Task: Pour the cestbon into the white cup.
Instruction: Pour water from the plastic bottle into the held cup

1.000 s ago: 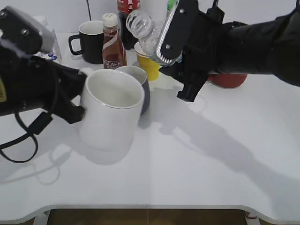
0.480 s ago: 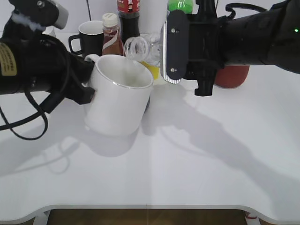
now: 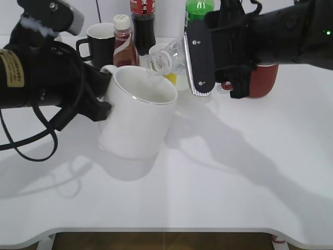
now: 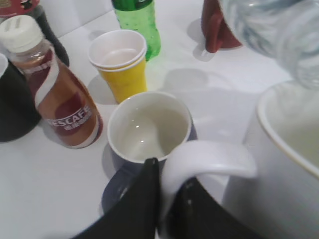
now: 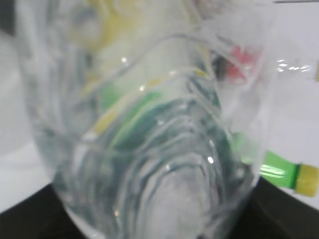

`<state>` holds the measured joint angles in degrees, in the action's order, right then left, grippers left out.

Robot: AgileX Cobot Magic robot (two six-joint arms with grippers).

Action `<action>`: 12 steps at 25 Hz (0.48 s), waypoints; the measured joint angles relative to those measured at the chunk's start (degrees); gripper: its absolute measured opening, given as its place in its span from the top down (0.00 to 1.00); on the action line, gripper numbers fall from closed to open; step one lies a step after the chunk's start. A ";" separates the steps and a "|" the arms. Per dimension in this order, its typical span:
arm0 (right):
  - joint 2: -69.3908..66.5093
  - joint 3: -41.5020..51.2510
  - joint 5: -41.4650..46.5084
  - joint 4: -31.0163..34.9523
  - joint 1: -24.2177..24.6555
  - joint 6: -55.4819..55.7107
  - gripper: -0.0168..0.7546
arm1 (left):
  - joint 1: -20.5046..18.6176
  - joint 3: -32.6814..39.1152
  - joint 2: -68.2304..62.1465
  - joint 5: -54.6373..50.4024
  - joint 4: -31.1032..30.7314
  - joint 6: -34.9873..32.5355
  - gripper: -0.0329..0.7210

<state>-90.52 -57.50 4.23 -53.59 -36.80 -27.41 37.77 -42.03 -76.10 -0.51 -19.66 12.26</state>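
My left gripper (image 3: 101, 99) is shut on the handle (image 4: 209, 159) of the large white cup (image 3: 138, 112) and holds it lifted and tilted at the table's left middle. My right gripper (image 3: 200, 57) is shut on the clear ribbed cestbon (image 3: 166, 58), tipped sideways with its open mouth just above the cup's far rim. In the right wrist view the cestbon (image 5: 149, 134) fills the frame between the jaws at the lower corners. In the left wrist view its body (image 4: 279, 35) hangs over the cup rim (image 4: 279, 144).
Behind the white cup stand a dark grey mug (image 4: 149, 129), a yellow paper cup (image 4: 122, 62), a brown coffee bottle (image 3: 125, 47), a black mug (image 3: 99, 44), a dark soda bottle (image 3: 143, 21), a green soda bottle (image 3: 197, 8) and a red mug (image 3: 260, 80).
The left gripper raised the white cup and carried it right, covering the grey mug. The right gripper tipped the cestbon further and lowered its mouth to the cup's rim.
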 joint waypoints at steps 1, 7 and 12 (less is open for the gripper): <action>0.00 -0.29 0.01 -0.91 0.00 0.00 0.40 | 0.05 0.00 0.00 0.00 0.00 0.00 0.91; 0.00 -0.77 0.64 -5.50 0.00 -0.06 0.40 | 0.12 0.00 0.00 -1.24 0.29 0.00 0.91; 0.00 -0.82 0.83 -6.88 0.00 -0.06 0.40 | 0.12 0.00 0.00 -2.32 0.55 0.00 0.91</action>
<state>-90.52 -58.32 5.05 -60.47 -36.80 -27.47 37.90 -42.03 -76.10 -2.84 -19.11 12.26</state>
